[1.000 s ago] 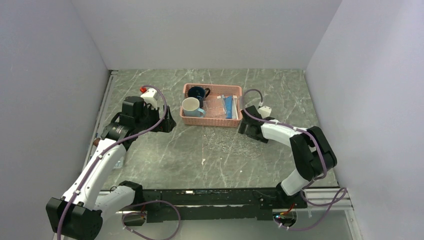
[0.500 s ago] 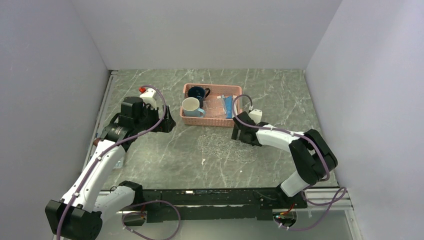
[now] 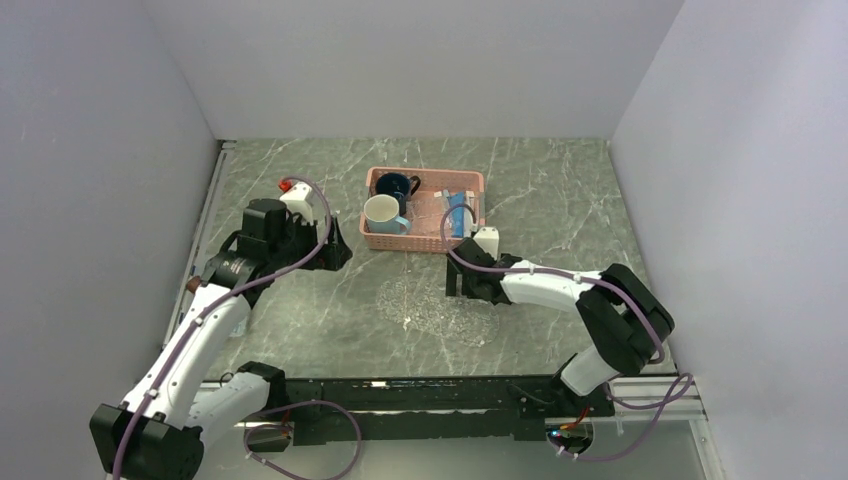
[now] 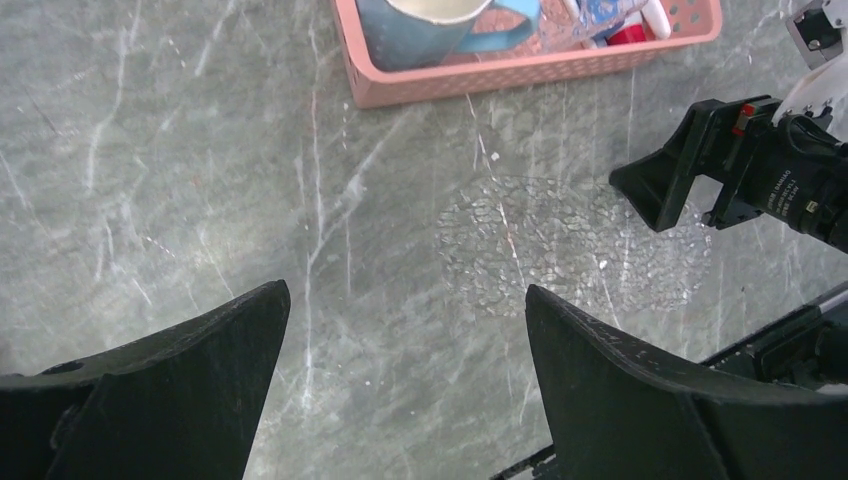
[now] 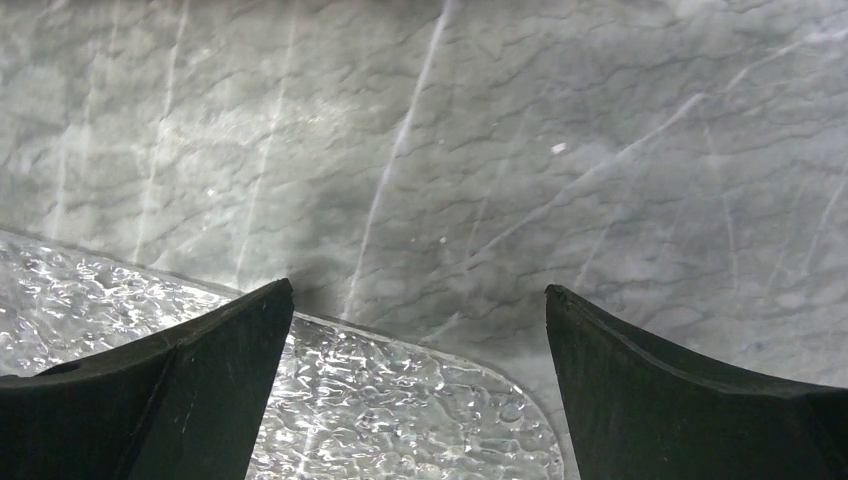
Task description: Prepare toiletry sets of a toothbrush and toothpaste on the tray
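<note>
Right gripper (image 5: 417, 290) wide open, empty, perhaps touching tray (image 5: 400, 420) edge.

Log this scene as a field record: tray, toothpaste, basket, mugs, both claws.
tray: clear, flat on the table, bare, on the near side of the basket
toothpaste: blue tube, in the basket's right half
basket: pink, slatted
pale mug: in basket, left near corner
dark mug: in basket, behind pale mug
left claw: open, empty, above table
right claw: open, empty, at tray's edge
</note>
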Robot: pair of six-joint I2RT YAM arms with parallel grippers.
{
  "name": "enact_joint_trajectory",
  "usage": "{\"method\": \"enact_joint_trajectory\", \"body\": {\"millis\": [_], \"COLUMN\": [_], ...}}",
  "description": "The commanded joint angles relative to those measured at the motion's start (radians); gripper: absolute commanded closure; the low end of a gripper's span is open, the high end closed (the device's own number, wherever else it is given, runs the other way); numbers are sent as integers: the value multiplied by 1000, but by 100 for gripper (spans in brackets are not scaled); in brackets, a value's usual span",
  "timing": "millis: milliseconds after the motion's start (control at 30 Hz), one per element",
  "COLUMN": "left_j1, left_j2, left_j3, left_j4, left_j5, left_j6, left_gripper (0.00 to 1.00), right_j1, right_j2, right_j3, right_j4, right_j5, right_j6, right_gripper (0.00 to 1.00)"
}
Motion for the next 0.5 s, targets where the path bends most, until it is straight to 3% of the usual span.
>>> {"method": "enact_joint_trajectory", "body": {"millis": [0,300,467], "left_j1": [-3,-3,-3], "left_j2": [-60,-59,5], "left_j3": [-43,-105,-152], "left_j4": [-27,16,99], "left_j5": [47,158,220], "left_j6": [-34,-127,-182], "left_gripper": [6,6,7], "right_j1": [30,30,28], "right_j2": [-32,-244,-373], "right_j3": [30,88,39], "right_j4": [-35,-278,-395], "right_j5": [-5,119,80], "right_j6": [-29,71,185], "right_gripper": [0,0,0]}}
